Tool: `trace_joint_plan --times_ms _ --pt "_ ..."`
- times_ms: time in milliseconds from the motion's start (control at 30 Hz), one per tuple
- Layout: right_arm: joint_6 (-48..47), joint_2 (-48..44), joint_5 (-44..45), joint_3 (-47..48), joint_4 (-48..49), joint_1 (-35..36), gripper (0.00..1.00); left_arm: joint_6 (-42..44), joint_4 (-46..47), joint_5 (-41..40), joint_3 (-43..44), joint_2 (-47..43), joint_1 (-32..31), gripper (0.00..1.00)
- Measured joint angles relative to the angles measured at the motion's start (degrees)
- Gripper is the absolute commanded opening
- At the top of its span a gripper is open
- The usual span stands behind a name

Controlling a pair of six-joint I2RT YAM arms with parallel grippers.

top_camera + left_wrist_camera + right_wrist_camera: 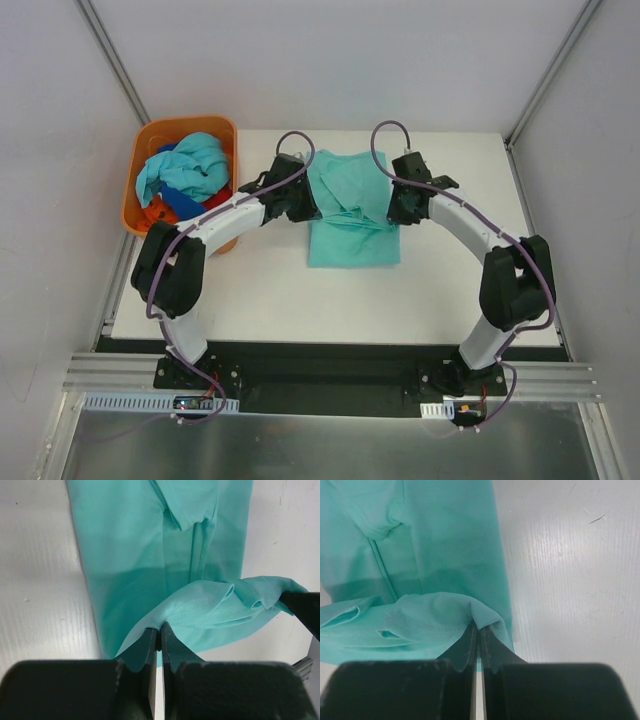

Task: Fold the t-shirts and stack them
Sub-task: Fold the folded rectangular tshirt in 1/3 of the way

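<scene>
A teal-green t-shirt [350, 205] lies on the white table, folded lengthwise. My left gripper [302, 203] is shut on its left edge; the left wrist view shows the cloth [200, 605] pinched at the tips [160, 626] and lifted in a fold. My right gripper [398, 210] is shut on the right edge; the right wrist view shows the cloth [435, 612] pinched at the tips [478, 626]. Both hold the near part of the shirt above its far part. Light aqua [190, 165], blue [185, 203] and orange-red [155, 213] shirts lie bunched in the basket.
An orange plastic basket [140, 160] stands at the table's far left corner, beside the left arm. Grey walls and metal posts close in the back and sides. The table's near edge meets a black rail with the arm bases.
</scene>
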Motion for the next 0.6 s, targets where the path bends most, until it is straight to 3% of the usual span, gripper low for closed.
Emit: trace_joint_plan --times_ms 333,433,500,567,600 --pt "-3.08 10.84 -6.27 6.99 2.60 -3.28 0.08 0.92 0.02 1.42 5.01 8.17 2.34 0.02" --pt "-3.54 13.70 -7.56 8.63 3.48 -3.74 0.15 0.94 0.00 1.46 5.55 9.73 2.91 0.26" --pt "-3.67 15.17 -8.50 9.31 3.72 -4.17 0.47 1.25 -0.02 1.75 5.77 10.16 3.54 0.50" --pt "-4.17 16.65 -10.16 10.32 3.78 -4.85 0.66 1.33 0.00 2.62 6.21 10.47 4.07 0.63" --pt "-4.42 17.16 -10.95 10.73 3.69 -5.22 0.70 1.38 0.07 3.43 6.40 10.54 4.33 0.66"
